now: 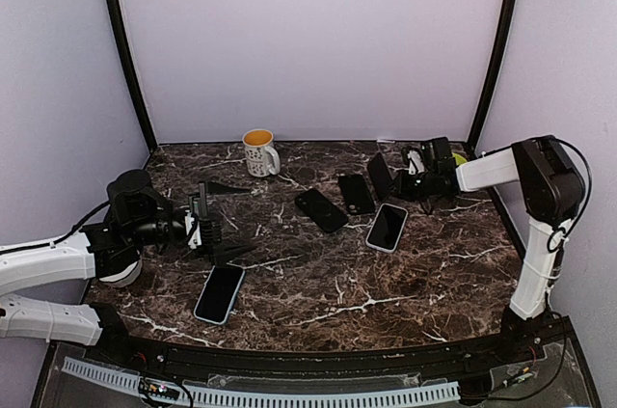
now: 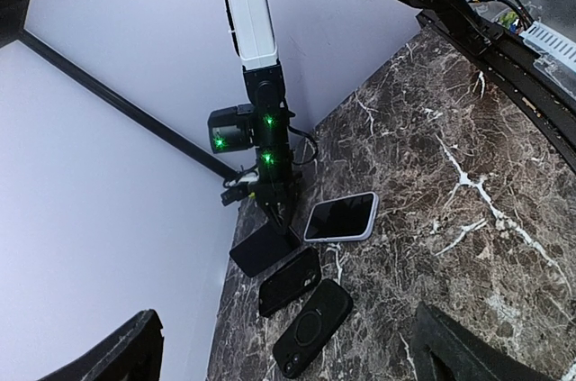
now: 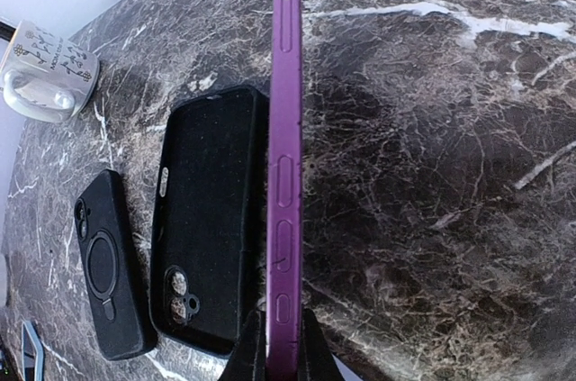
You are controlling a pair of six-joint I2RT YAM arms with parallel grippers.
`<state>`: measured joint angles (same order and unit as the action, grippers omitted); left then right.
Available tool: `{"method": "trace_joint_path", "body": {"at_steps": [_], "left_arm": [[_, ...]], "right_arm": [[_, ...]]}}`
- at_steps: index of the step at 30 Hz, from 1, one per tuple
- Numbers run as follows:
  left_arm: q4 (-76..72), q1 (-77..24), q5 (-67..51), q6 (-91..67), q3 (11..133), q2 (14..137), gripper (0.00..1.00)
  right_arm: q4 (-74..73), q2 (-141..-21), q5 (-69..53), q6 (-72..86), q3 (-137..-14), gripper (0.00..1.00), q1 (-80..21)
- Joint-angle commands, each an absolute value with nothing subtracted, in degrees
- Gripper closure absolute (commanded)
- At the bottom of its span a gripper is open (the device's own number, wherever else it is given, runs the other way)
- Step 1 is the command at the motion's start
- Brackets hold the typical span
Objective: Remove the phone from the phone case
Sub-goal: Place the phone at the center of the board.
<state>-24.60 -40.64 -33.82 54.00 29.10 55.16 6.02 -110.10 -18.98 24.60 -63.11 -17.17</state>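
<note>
The purple phone (image 3: 284,174) stands on its long edge near the far right corner of the bench (image 1: 318,283), its side buttons and a small slot plain to see, clamped at one end by the right pincer (image 3: 274,349). It looks bare, with no sleeve around it, so the main part of the job appears done. What seems left is to lay the phone down and let go. Just beside it, flat and open side up, lies a black case (image 3: 211,255) with two round lens openings. This is an empty shell and holds no handset of its own. Next to that, toward the middle of the bench, lies a ring-backed case (image 3: 108,273), also black. A white-rimmed phone (image 1: 388,228) rests screen up nearer the front edge, and a second phone (image 1: 220,293) lies close to the front left. The left pincer (image 1: 217,220) hovers by the left edge with its fingers apart and nothing between them. A mug (image 3: 45,70) at the far edge carries dark print too small to read, and no brand name is legible on any handset or case.
</note>
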Motion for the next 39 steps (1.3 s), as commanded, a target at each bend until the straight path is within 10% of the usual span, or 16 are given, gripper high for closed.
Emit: {"method": "trace_joint_path", "body": {"at_steps": [1, 26, 39], "left_arm": [[-25.5, -40.5, -34.0, 54.4, 28.4, 55.1, 0.01], [-25.4, -40.5, -34.2, 54.2, 28.4, 55.4, 0.01], [-25.3, -40.5, -34.5, 54.4, 28.4, 55.2, 0.02]], "right_arm": [[11.4, -111.7, -21.3, 25.3, -65.9, 1.0, -16.9], [4.2, -118.2, -30.2, 27.9, -68.7, 1.0, -17.1], [-3.5, -118.7, -21.7, 25.1, -71.7, 0.69, -17.1]]}}
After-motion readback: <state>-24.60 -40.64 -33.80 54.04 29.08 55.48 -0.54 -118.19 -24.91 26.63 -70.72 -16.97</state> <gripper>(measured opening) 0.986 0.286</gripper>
